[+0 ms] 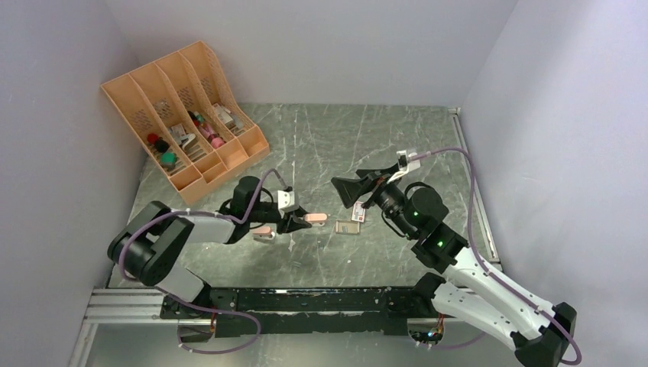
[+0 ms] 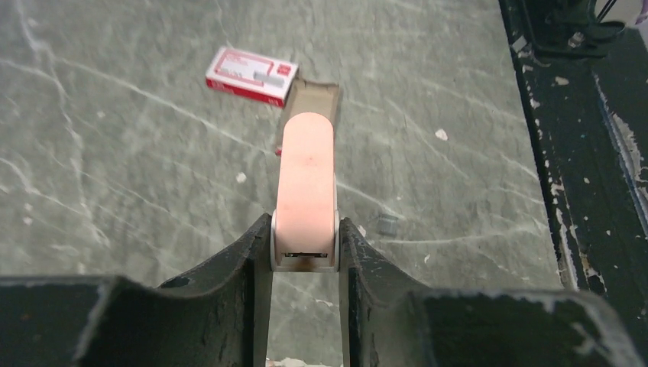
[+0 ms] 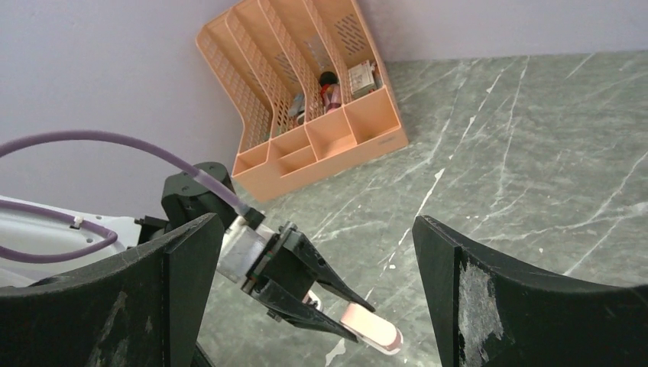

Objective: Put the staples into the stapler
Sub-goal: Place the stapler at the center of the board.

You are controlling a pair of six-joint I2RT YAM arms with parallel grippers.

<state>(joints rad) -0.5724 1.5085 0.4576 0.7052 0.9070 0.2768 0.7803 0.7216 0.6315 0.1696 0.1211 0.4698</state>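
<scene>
Your left gripper [image 2: 306, 248] is pinching the pink stapler [image 2: 306, 172] at its back end only, and the long body stands out free over the table [image 2: 115, 191]. If you push a strip against it, I think it can turn or slide between the fingers. Your right gripper [image 1: 346, 189] is spread wide and carries nothing, near the red-and-white box [image 1: 357, 216] and its grey tray [image 1: 345, 227]. The staples are thin and lie flat, so wide fingers may scrape the stone, miss them or break the strip. Only the left wrist view shows a small grey strip [image 2: 388, 224] alone on the table, just right of the stapler. The top view is too coarse for it, and the right wrist view shows neither it nor the box. Whether the stapler is opened for loading, I cannot tell.
</scene>
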